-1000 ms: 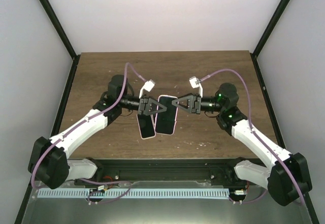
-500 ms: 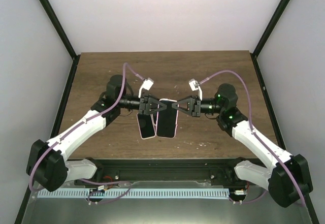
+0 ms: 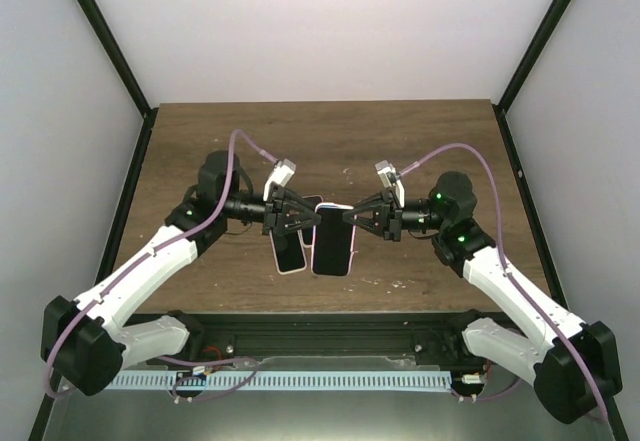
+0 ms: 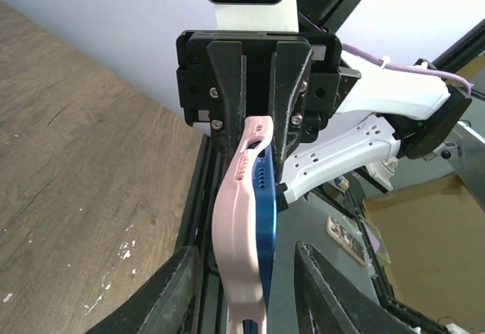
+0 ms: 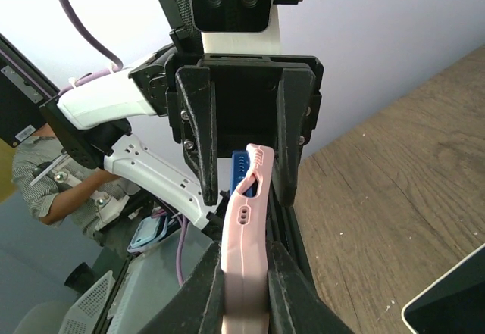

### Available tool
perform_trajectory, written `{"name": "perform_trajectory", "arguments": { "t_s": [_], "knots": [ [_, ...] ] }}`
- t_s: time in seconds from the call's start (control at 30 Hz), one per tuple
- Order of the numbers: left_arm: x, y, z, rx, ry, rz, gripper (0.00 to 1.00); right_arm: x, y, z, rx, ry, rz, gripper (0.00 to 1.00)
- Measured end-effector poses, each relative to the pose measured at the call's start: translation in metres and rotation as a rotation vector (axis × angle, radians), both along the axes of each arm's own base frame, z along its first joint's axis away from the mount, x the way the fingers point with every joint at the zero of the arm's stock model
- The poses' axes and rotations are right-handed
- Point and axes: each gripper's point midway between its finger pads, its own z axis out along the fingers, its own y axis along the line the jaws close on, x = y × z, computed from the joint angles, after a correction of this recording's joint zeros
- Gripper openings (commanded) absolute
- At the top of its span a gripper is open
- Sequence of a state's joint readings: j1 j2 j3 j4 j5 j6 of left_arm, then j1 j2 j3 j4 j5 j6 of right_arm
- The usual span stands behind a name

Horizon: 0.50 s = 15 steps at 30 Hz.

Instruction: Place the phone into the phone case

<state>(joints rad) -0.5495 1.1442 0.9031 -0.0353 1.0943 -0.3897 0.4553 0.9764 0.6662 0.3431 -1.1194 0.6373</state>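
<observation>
Evidently sharing one job, the arms meet over the table's (image 3: 420, 141) middle. The left gripper (image 3: 300, 219) has its jaws apart on either side of the pink phone case (image 4: 239, 220), clear of it, probably so it can shift its hold. Just beneath lies a dark, pale-rimmed slab (image 3: 288, 256); I cannot tell what it is. The case hangs edge-up with the blue phone (image 4: 264, 213) against its open face, seemingly not fully seated. The right gripper (image 3: 352, 219) pinches the case's end, steadying it.
</observation>
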Motion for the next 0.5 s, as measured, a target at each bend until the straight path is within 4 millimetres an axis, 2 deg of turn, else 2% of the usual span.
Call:
{"name": "perform_trajectory", "arguments": {
  "t_s": [0.13, 0.43, 0.5],
  "knots": [
    [0.0, -0.001, -0.002, 0.005, 0.0, -0.009, 0.02, 0.001, 0.001, -0.003, -0.005, 0.008, 0.005, 0.01],
    [0.009, 0.001, -0.01, 0.042, -0.034, 0.048, 0.0, 0.009, 0.002, -0.012, -0.027, 0.008, -0.026, 0.07],
    [0.011, 0.002, -0.012, 0.054, -0.042, 0.067, 0.0, 0.011, 0.002, -0.014, -0.033, 0.01, -0.036, 0.12]
  ]
}}
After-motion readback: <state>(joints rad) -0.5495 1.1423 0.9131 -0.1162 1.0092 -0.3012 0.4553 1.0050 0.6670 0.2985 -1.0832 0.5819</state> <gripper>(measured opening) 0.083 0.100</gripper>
